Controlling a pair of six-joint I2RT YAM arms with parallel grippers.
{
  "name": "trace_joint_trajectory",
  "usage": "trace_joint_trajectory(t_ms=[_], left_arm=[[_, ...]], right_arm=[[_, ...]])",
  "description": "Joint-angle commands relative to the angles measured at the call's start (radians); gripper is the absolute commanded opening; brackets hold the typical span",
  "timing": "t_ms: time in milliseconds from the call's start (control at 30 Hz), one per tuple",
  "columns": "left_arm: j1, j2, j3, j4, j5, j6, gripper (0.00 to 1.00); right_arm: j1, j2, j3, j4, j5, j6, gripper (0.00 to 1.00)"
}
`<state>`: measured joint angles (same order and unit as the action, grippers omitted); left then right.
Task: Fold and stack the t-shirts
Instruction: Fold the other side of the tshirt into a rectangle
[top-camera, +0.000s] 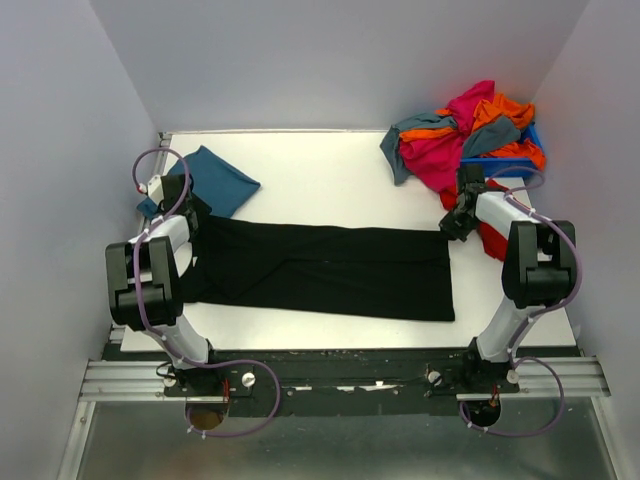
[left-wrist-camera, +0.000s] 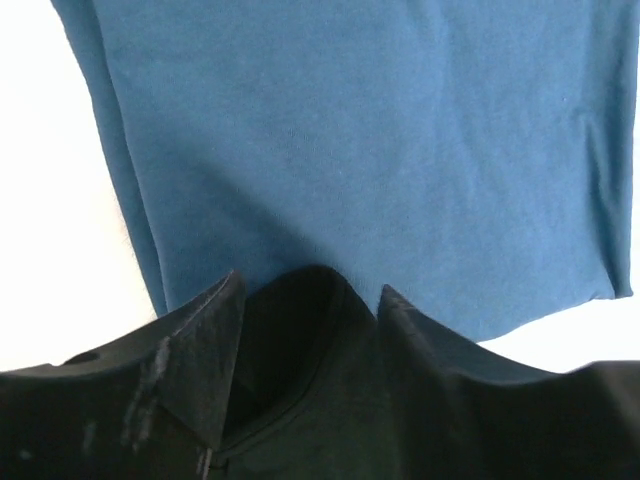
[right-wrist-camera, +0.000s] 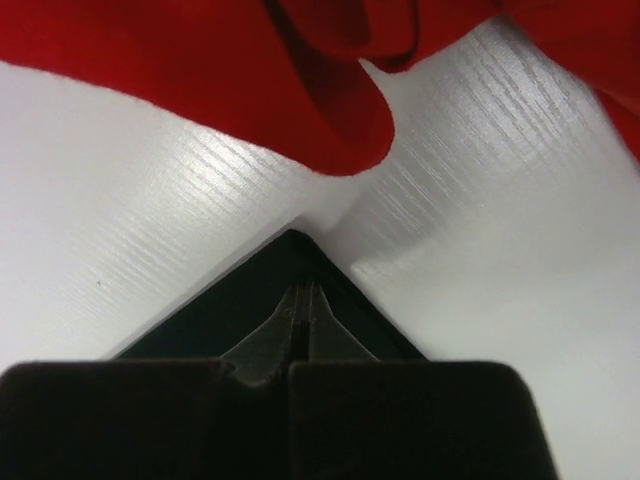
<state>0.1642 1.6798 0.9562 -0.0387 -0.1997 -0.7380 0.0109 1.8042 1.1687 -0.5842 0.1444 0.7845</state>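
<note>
A black t-shirt (top-camera: 330, 268), folded into a long band, lies across the middle of the white table (top-camera: 330, 170). My left gripper (top-camera: 190, 215) is at its left end, open, with bunched black cloth (left-wrist-camera: 300, 340) between the fingers (left-wrist-camera: 205, 345). My right gripper (top-camera: 455, 225) is at its upper right corner, shut on that corner of black cloth (right-wrist-camera: 230, 315). A folded teal-blue t-shirt (top-camera: 215, 180) lies just beyond the left gripper and fills the left wrist view (left-wrist-camera: 350, 150). A red t-shirt (right-wrist-camera: 250, 90) lies just beyond the right gripper (right-wrist-camera: 303, 295).
A heap of magenta, orange and grey-blue t-shirts (top-camera: 465, 130) sits on a small blue bin (top-camera: 495, 160) at the back right corner. Red cloth (top-camera: 492, 240) trails from it beside the right arm. Walls close in the table on three sides.
</note>
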Motion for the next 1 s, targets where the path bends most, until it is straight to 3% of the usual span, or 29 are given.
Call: trace_joint_trajectory(t_ms=[0,167,400,533,667,967], left_arm=[[0.008,-0.074,-0.033,0.033,0.057,0.003,0.7],[0.006,-0.167,-0.063,0.016,0.055,-0.024,0.73],[0.006,-0.294,-0.109,-0.079,0.101,-0.024,0.71],[0.006,-0.36,-0.2,-0.011,0.198,-0.046,0.61],[0.006,-0.353,-0.223,0.011,0.253,-0.029,0.5],[0.012,-0.238,-0.208,0.053,0.22,0.002,0.47]], right_arm=[[-0.005,-0.06,-0.015,0.046,-0.012,-0.045,0.01],[0.014,-0.195,-0.063,0.147,-0.118,-0.145,0.03],[0.268,-0.168,0.052,0.132,-0.218,-0.22,0.1],[0.429,-0.1,0.111,0.219,-0.345,-0.222,0.18],[0.57,0.018,0.239,0.279,-0.489,-0.266,0.2],[0.713,0.306,0.551,0.296,-0.594,-0.283,0.23]])
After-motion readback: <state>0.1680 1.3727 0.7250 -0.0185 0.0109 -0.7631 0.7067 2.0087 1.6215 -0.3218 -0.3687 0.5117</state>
